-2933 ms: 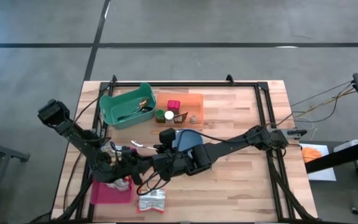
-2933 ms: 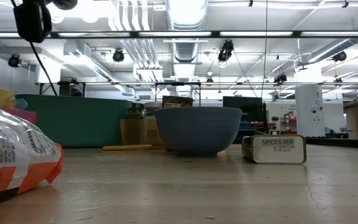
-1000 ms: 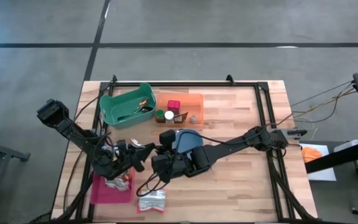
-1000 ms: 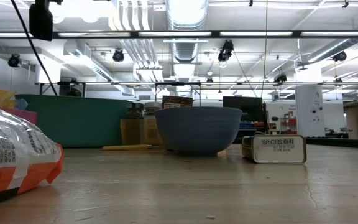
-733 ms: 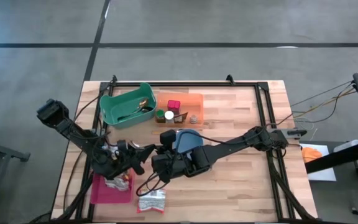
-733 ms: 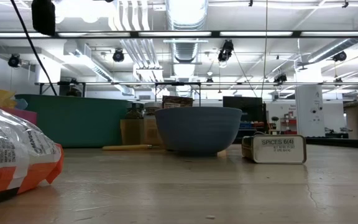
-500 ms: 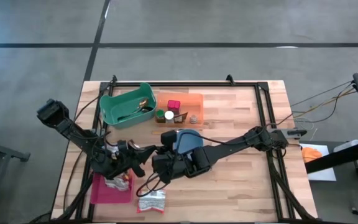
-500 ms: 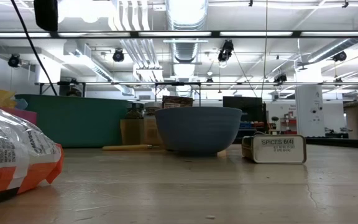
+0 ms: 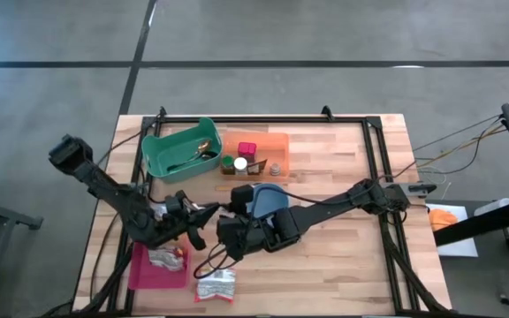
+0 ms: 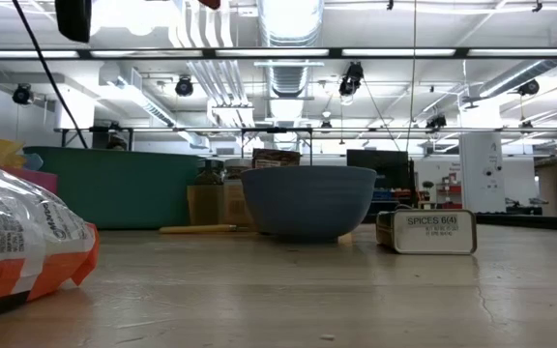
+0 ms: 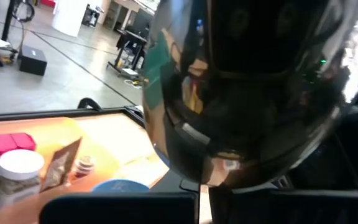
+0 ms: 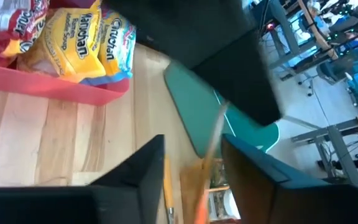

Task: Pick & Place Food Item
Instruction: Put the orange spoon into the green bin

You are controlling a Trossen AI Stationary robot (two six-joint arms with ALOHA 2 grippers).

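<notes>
Bench [image 9: 343, 265], contents left to right.

- Pink tray [image 9: 140, 272], near left corner: holds food packets [image 9: 167, 258], yellow and red wrappers, none gripped.
- Green bin [image 9: 177, 148], far left: utensils inside.
- Left claw [image 9: 194, 218], above bench just beyond pink tray: clamped together on a shiny metal spoon [image 11: 241, 93], bowl of spoon filling the left wrist view.
- Loose packet [image 9: 215, 284], near edge, beside pink tray: untouched.
- Right claw [image 12: 192, 155], nose to nose with left claw: fingers apart, slim handle in the gap; contact not discernible.
- Orange tray [image 9: 256, 148], far side: jars and small boxes.
- Blue bowl [image 9: 265, 198], centre, partly under right arm.
- Spice tin [image 10: 425, 232], beside bowl.

Progress, judged: both claws busy with the spoon, not food. Picking of a food packet not yet begun; whole pick and place left to do.
</notes>
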